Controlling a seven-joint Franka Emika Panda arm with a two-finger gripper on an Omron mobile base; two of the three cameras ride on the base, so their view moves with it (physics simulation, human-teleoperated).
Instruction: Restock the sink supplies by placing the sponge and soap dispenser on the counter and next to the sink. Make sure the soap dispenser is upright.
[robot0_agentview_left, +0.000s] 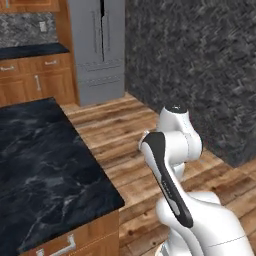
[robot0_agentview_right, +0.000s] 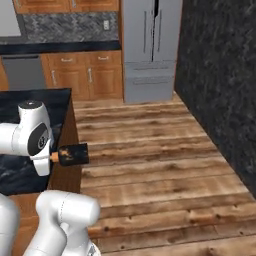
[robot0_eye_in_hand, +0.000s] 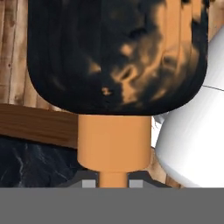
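Lying on its side in mid-air, the soap dispenser (robot0_agentview_right: 74, 154) points its dark body away from the arm and its orange-gold pump end back toward the robot's wrist, as seen in the right base view, where it hangs level beside the corner of a black marble-look countertop (robot0_agentview_right: 30, 165) and above the plank floor (robot0_agentview_right: 150, 165). In the hand view the bottle (robot0_eye_in_hand: 116, 57) looms close, its near-black barrel mottled with orange patches, the orange collar below it narrowing to a thin stem that runs down between the two small dark finger tips of the gripper (robot0_eye_in_hand: 113, 183). The jaws are clenched on that pump stem, one tip at each side of it, so the bottle's body stands out beyond them along the line of the hand. Behind the bottle in the hand view, a strip of brown wooden edging and a patch of veined black stone show at the left. In the left base view the same black top (robot0_agentview_left: 45, 170) spreads over brown cabinets at the left, with the wooden floor (robot0_agentview_left: 120, 145) running past it. A grey refrigerator (robot0_agentview_right: 150, 50) stands at the far end of the floor, a rough dark stone wall (robot0_agentview_right: 220, 85) lines the right side, and wooden cabinets (robot0_agentview_right: 80, 75) under another dark counter sit along the back.
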